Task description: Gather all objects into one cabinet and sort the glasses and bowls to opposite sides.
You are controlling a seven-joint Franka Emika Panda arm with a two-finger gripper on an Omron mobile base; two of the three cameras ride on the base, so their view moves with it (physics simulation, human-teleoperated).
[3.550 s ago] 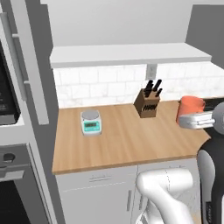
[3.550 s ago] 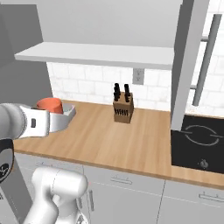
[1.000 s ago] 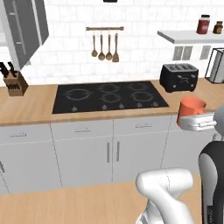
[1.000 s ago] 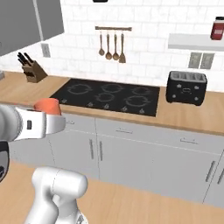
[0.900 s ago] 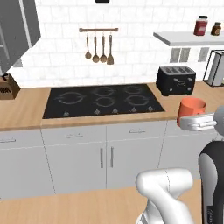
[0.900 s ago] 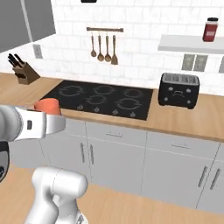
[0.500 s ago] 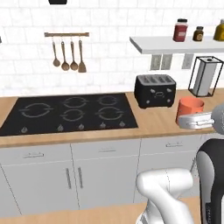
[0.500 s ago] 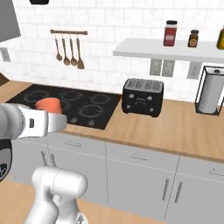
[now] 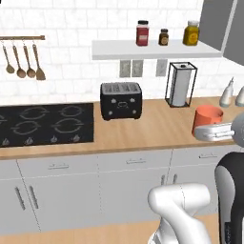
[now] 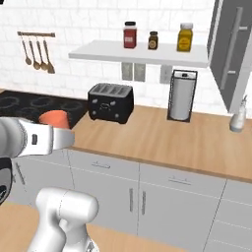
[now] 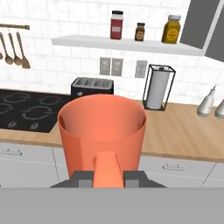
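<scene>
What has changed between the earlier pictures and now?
The base has driven along the counter: knife block and scale left the view, then the hob slid left, and the toaster and paper towel holder came in. The gripper stayed shut on the orange-red mug, held up in the same pose.

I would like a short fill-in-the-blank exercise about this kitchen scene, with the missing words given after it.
1. The claw is shut on the handle of the orange-red ____.
2. On the counter, the black toaster stands beside the paper towel ____.
3. The white wall shelf carries ____ jars.
4. Wooden utensils hang above the black ____.

Missing words: mug; holder; three; cooktop
</scene>
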